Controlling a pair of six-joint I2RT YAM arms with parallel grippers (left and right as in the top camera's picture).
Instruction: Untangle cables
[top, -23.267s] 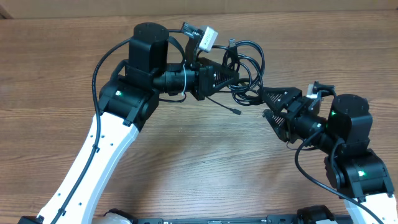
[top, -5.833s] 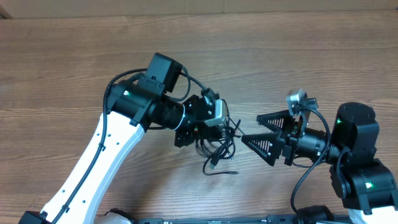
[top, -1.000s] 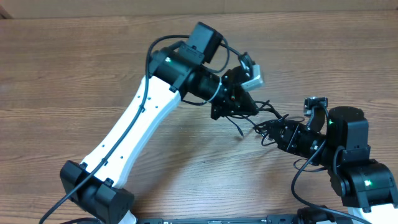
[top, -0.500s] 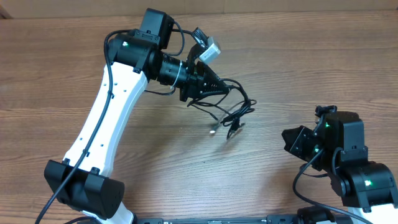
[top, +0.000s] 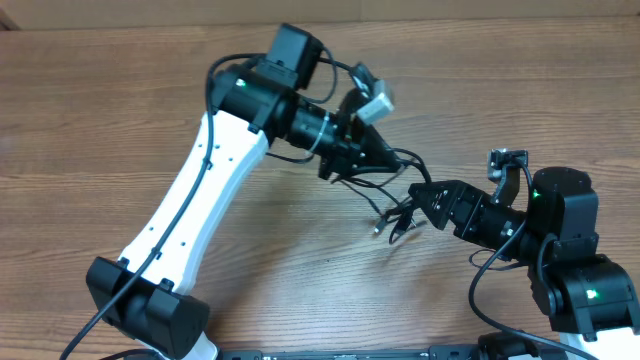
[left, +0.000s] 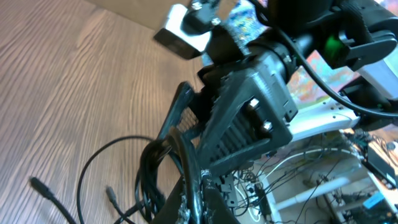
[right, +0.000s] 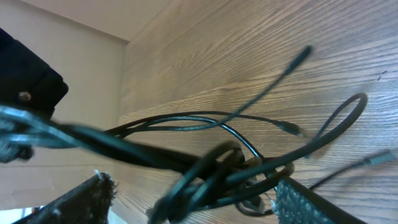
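The cables (top: 403, 212) are a tangle of thin black cords hanging over the table middle, with small plug tips near the wood. My left gripper (top: 372, 158) is shut on the upper strands; in the left wrist view its tips (left: 198, 199) pinch a black cord, and loose loops of the cables (left: 146, 168) trail left. My right gripper (top: 415, 203) reaches in from the right and stands open at the lower part of the tangle. In the right wrist view the knotted cables (right: 211, 168) lie between its spread fingers (right: 87, 199), apart from both pads.
The wooden table (top: 100, 120) runs under everything. The left arm's white link (top: 190, 210) crosses from its base at the lower left. The right arm's body (top: 570, 270) stands at the lower right. A white camera block (top: 372, 100) sits above the left gripper.
The left arm has carried the cables to the right. The right gripper, pulled back half a second ago, has reached left to the tangle and opened around it.
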